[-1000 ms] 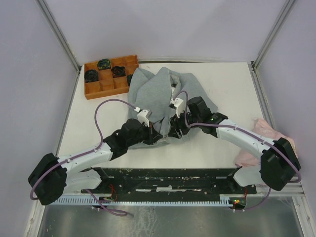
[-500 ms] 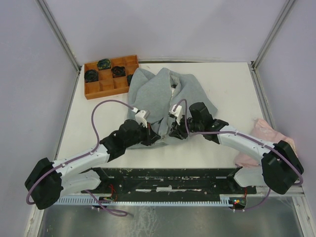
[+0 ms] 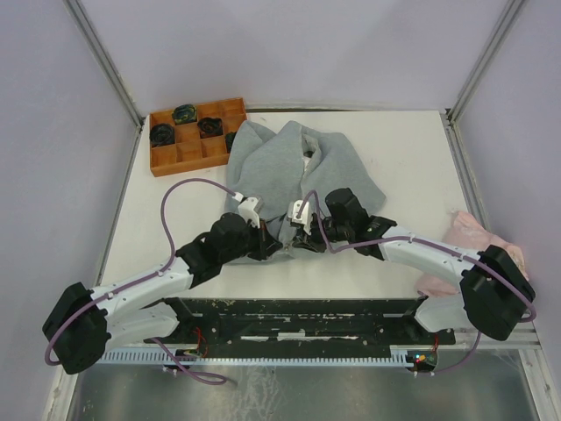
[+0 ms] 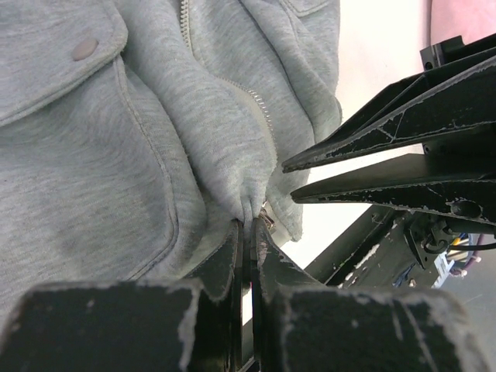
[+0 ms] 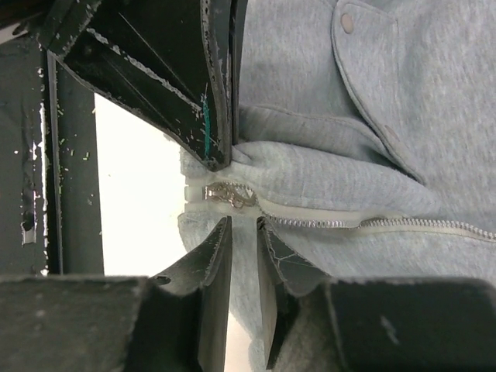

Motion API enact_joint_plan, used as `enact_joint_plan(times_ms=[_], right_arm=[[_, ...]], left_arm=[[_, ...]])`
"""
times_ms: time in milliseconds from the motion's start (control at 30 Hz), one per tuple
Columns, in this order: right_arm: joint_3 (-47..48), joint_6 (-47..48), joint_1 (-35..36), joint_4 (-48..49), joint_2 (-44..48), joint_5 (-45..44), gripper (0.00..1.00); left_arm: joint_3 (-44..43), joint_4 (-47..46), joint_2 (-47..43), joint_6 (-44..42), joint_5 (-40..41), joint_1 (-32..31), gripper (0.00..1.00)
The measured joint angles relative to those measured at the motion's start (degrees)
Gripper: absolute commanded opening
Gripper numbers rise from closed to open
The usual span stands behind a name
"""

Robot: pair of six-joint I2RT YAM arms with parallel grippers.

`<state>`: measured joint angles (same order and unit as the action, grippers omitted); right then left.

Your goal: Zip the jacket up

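The light grey jacket (image 3: 272, 167) lies spread on the white table, hem towards the arms. My left gripper (image 3: 273, 248) is shut on the bottom hem beside the zipper, as the left wrist view (image 4: 249, 225) shows. The metal zipper slider (image 5: 229, 194) sits at the very bottom of the zipper, whose teeth (image 5: 372, 222) run off to the right. My right gripper (image 5: 244, 225) has its tips just short of the slider, with a narrow gap between the jaws and nothing held. In the top view it (image 3: 295, 235) is right next to the left gripper.
An orange compartment tray (image 3: 188, 136) with dark objects stands at the back left, touching the jacket's shoulder. A pale pink cloth (image 3: 478, 237) lies at the table's right edge. Bare white table (image 3: 412, 167) extends to the right of the jacket.
My right gripper has moved left and nearer, down to the jacket's hem beside the left gripper. The left gripper has stayed on the hem.
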<state>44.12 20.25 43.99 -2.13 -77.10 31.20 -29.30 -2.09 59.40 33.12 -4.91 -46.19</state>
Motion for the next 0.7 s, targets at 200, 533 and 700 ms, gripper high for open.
enact_joint_plan(times_ms=[200, 533, 700], right_arm=[[-1.0, 0.1, 0.2, 0.9, 0.0, -1.7, 0.38], [-6.8, -0.7, 7.0, 6.1, 3.3, -8.7, 0.53], [-9.7, -0.9, 8.5, 10.8, 3.6, -12.2, 0.54]], left_arm=[[-0.2, 2.0, -0.1, 0.1, 1.8, 0.0, 0.03], [-2.1, 5.5, 0.3, 3.0, 3.3, 0.0, 0.03], [-2.3, 6.3, 0.9, 3.7, 3.3, 0.0, 0.03]])
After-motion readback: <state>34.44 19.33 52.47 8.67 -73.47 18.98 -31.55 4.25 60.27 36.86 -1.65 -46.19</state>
